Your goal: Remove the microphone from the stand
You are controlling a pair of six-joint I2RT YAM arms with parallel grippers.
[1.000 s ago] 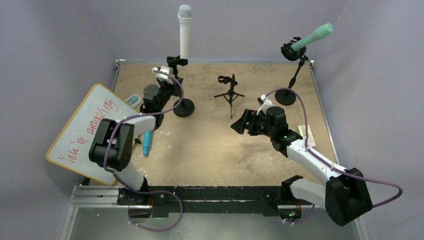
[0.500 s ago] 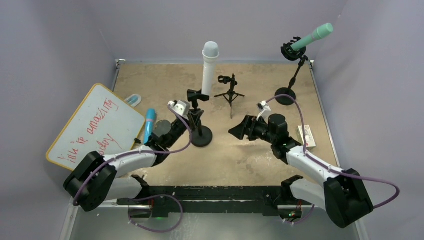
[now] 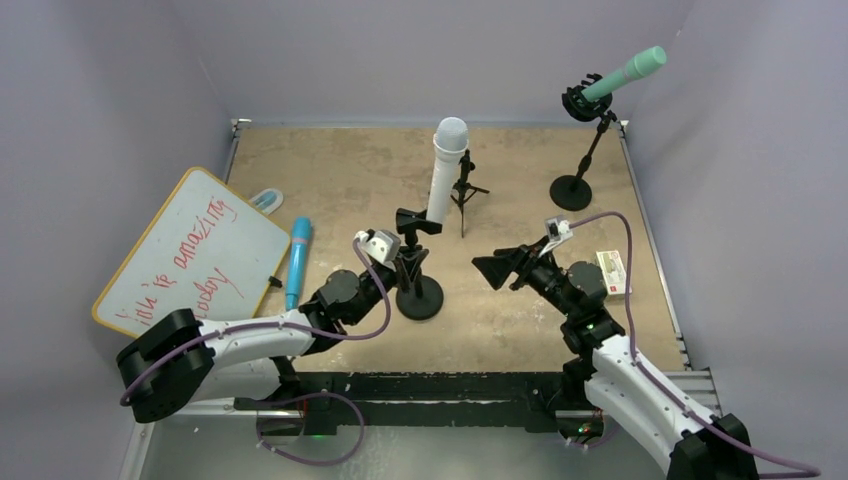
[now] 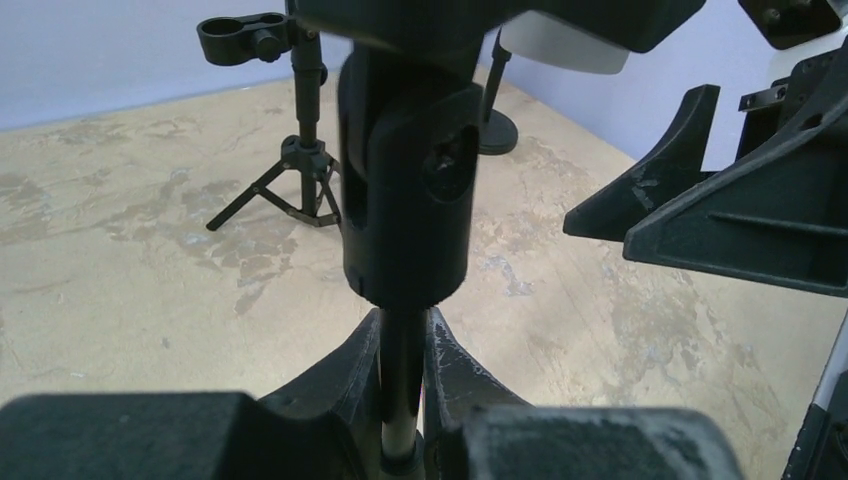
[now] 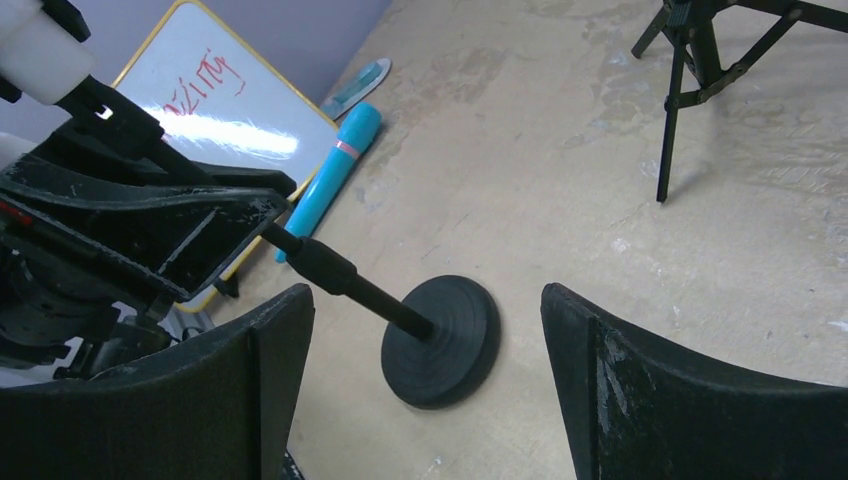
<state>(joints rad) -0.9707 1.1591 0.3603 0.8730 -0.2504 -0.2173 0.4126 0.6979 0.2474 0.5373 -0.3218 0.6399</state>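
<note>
since the earlier frames, the stand (image 3: 420, 297) carrying the white microphone (image 3: 446, 165) has travelled from the back left of the table (image 3: 330, 165) to its near centre, and the right gripper has stayed about where it was.

1. nearest: the left gripper (image 3: 409, 264) has its fingers (image 4: 455, 368) pinching the thin pole of the stand, well above the round base. the base sits on the table.
2. just to the right, apart from the stand: the right gripper (image 3: 503, 268) has its fingers spread wide, with the opening turned toward the pole.
3. above the left gripper: the white microphone is seated in the clip (image 3: 416, 222), leaning slightly right.
4. farther back: an empty tripod stand (image 3: 465, 188), then a green microphone (image 3: 627, 71) on its own stand at the far right.

step in hand, as judged: positioning is done and extraction has not started. the next move calls for the right gripper to rise to the microphone body, close on it, and draw it out along the clip axis while the left gripper braces the pole.
</note>
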